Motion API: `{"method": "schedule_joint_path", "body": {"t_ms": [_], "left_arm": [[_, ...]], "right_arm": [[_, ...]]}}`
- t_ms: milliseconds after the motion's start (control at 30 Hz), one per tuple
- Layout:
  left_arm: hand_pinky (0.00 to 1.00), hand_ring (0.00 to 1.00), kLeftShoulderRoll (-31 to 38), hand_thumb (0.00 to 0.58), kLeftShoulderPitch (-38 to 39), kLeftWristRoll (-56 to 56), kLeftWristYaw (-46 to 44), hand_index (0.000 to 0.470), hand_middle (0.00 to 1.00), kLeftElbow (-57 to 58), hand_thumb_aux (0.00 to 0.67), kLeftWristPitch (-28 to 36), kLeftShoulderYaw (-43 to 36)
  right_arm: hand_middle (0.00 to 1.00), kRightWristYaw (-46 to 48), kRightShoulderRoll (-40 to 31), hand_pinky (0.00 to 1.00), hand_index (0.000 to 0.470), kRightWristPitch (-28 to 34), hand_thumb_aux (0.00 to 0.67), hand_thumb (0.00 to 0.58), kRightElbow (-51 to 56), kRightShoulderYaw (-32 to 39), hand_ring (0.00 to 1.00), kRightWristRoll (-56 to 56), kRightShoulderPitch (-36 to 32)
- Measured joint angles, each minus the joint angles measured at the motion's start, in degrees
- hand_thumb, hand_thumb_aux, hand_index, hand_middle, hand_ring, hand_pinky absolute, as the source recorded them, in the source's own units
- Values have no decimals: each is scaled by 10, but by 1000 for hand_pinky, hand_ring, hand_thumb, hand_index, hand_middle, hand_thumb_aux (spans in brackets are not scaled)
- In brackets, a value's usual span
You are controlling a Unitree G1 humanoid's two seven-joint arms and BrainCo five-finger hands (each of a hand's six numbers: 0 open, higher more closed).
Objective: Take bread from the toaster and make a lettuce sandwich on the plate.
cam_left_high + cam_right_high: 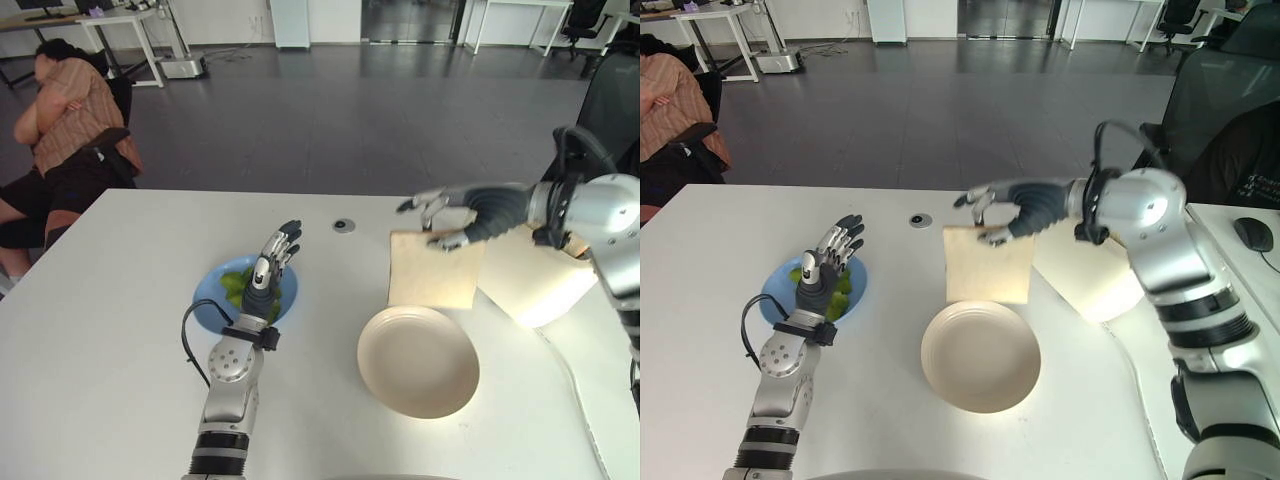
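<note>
The right hand pinches the top edge of a bread slice with curled fingers. The slice hangs upright over the 12 o'clock rim of the cream plate. At the plate's 9 o'clock, the left hand is over the blue bowl of lettuce, fingers straight and spread, gripping nothing. Whether it touches the leaves cannot be told.
</note>
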Motion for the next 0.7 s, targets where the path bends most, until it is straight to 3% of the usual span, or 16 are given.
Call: {"method": "schedule_joint_path", "body": {"t_ms": [233, 467, 500, 533, 700], "left_arm": [[0, 0, 2, 0, -19, 0, -4, 0, 0, 9, 0, 0, 5], [0, 0, 4, 0, -20, 0, -6, 0, 0, 10, 0, 0, 6], [0, 0, 5, 0, -20, 0, -7, 0, 0, 10, 0, 0, 6], [0, 0, 6, 0, -20, 1, -8, 0, 0, 10, 0, 0, 6], [0, 0, 17, 0, -27, 11, -14, 0, 0, 9, 0, 0, 5]], "right_arm": [[0, 12, 17, 0, 470, 13, 670, 580, -37, 52, 0, -40, 119], [0, 8, 34, 0, 470, -40, 670, 580, -11, 68, 0, -72, 149], [0, 4, 38, 0, 256, -53, 365, 460, -5, 68, 0, -73, 150], [0, -2, 42, 0, 0, -69, 0, 0, 2, 67, 0, -74, 151], [0, -33, 58, 0, 0, -113, 0, 0, 25, 41, 0, -80, 148]]}}
